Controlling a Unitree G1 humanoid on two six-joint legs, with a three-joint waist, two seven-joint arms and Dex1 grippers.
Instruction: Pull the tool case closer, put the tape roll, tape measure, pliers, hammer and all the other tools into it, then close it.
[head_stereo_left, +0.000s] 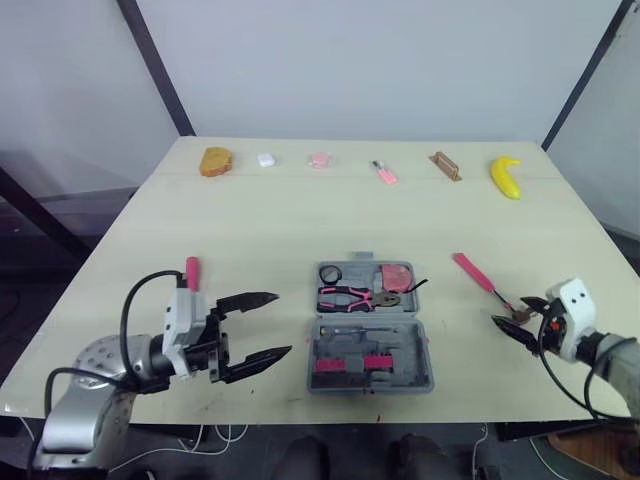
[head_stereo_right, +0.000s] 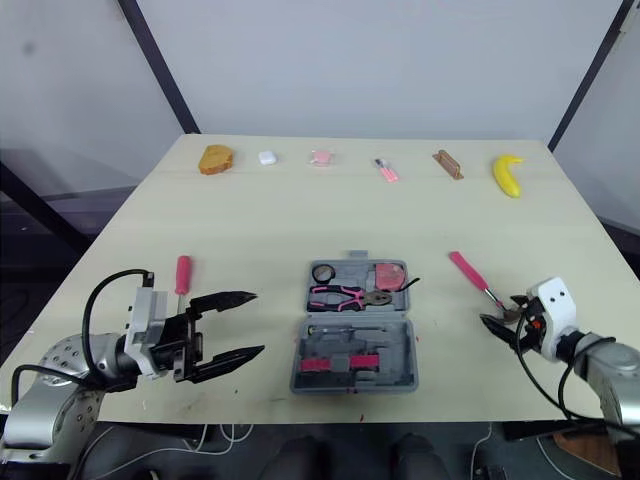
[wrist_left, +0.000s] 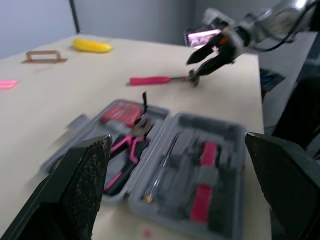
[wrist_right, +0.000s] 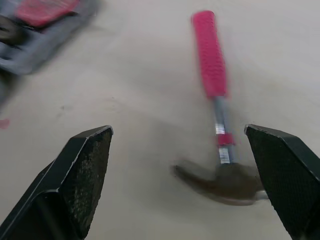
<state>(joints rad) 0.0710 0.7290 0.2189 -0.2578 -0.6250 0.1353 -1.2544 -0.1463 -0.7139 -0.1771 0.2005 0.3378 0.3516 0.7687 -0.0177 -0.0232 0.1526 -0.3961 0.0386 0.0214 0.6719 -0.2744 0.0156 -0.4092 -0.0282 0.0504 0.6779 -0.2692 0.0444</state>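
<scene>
Grey tool case (head_stereo_left: 424, 362) sits open and flat at the near-centre of the table (head_stereo_left: 250, 230), hinge running 9-to-3, both halves face up.

- Far half: tape roll (head_stereo_left: 330, 273) at its 10 o'clock corner, pliers (head_stereo_left: 345, 297) lying 9-to-3 across the middle, and what looks like the pink tape measure (head_stereo_left: 397, 277) at 2 o'clock.
- Near half: moulded slots with 2 pink inserts (head_stereo_left: 378, 362) and a thin metal shaft. Can't tell what else.

Hammer (head_stereo_left: 475, 274) is out on the table at 3 o'clock from the case, well apart from it. Its long axis runs 11-to-5, with the pink grip at the 11 end and the head at the 5 end.

Right gripper (head_stereo_left: 515, 322) is spread wide and empty. The hammer head is right at its fingertips, off-centre toward 1 finger, and I can't tell if they touch. The handle runs off from there toward 11 o'clock.

Left gripper (head_stereo_left: 280, 323) is also wide open with nothing in it. It sits at 9 o'clock from the case and points at it. A pink-handled screwdriver (head_stereo_left: 192, 272) lies just beyond that arm, axis 12-to-6.

My read: the case looks close enough and the hammer is next. The right arm is clearly nearer. The fingers need to straddle the shaft crosswise, since grabbing at the head risks a slip.

Banana (head_stereo_left: 506, 177) and bread (head_stereo_left: 215, 161) at the 12 o'clock edge aren't tools, so ignore them.
</scene>
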